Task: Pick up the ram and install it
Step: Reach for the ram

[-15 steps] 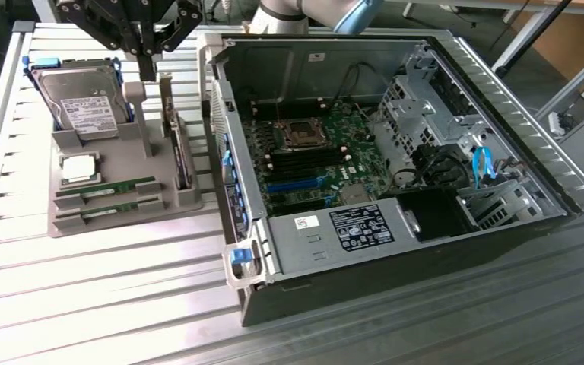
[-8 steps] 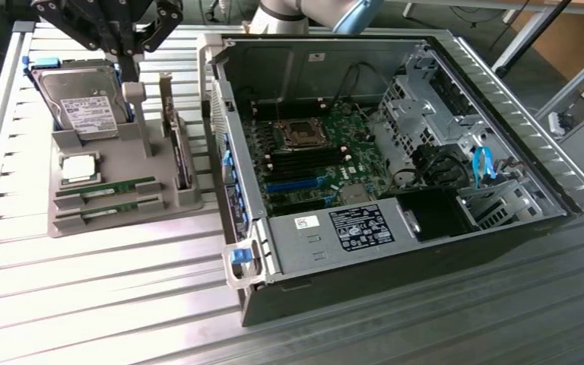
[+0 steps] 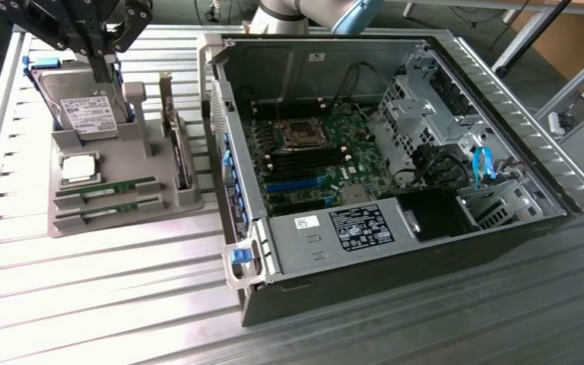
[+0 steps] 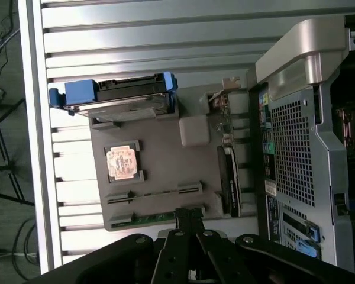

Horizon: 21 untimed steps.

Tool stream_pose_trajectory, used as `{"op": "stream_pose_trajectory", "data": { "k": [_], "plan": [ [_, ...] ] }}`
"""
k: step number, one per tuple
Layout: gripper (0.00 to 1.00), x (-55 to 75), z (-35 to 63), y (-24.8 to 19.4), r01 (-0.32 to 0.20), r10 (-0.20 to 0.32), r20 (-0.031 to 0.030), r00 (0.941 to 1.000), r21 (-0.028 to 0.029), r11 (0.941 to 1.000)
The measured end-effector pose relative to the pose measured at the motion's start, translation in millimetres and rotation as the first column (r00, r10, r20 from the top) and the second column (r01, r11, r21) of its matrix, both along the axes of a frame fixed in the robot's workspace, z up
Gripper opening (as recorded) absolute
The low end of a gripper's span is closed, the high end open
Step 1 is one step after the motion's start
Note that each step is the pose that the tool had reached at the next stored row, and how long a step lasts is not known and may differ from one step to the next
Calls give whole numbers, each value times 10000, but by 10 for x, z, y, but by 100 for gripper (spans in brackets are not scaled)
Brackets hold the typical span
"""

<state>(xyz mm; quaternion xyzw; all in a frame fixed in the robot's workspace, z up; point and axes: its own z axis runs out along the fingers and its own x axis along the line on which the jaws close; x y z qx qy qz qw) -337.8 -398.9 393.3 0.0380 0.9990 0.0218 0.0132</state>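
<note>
Arm (image 3: 303, 11) reaches in from behind the computer case (image 3: 495, 228). The gripper (image 3: 103, 74) hangs high over the gray holder tray (image 3: 160, 201), pointing straight down, fingers pressed together on nothing. In the wrist view the closed gripper (image 4: 189, 214) tips line up over the tray (image 4: 160, 160) edge, by one end of the ram.

The ram (image 3: 119, 211) (image 4: 143, 219) sits in the tray's outermost slot, well below the gripper and untouched. Another green stick (image 3: 109, 189) is slotted just beside it.

Exterior view looks into the open case: motherboard (image 3: 307, 163), blue cable (image 3: 483, 163). Wrist view gives the case's perforated back panel (image 4: 293, 142), the processor chip (image 4: 123, 163) and the hard drive (image 4: 124, 97) in its blue bracket.

White drive label (image 3: 91, 114) and black case sticker (image 3: 363, 228) carry print too small to read.
</note>
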Motion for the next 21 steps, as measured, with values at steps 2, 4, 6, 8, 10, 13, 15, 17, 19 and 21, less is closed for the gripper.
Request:
{"op": "stream_pose_trajectory", "data": {
  "k": [2, 4, 6, 8, 10, 13, 15, 17, 19, 21],
  "plan": [
    [9, 0, 1, 0, -1, 1, -1, 10000, -1, 10000],
    [9, -1, 1, 0, 0, 0, -1, 10000, -1, 10000],
    [9, -2, 1, -5, 1, -1, -1, 10000, -1, 10000],
    [9, -1, 1, -37, 0, 0, -2, 10000, -1, 10000],
    [9, -1, 0, -59, 0, 0, -1, 10000, -1, 10000],
    [9, 0, 1, -82, 0, 0, -2, 10000, -1, 10000],
    [9, -1, 1, -102, 0, 0, -2, 10000, -1, 10000],
    [9, -1, 0, -129, 0, 0, -1, 10000, -1, 10000],
    [9, -1, 1, -146, 0, 0, -2, 10000, -1, 10000],
    [9, 0, 0, -164, 0, 0, 0, 10000, 0, 10000]
  ]
}}
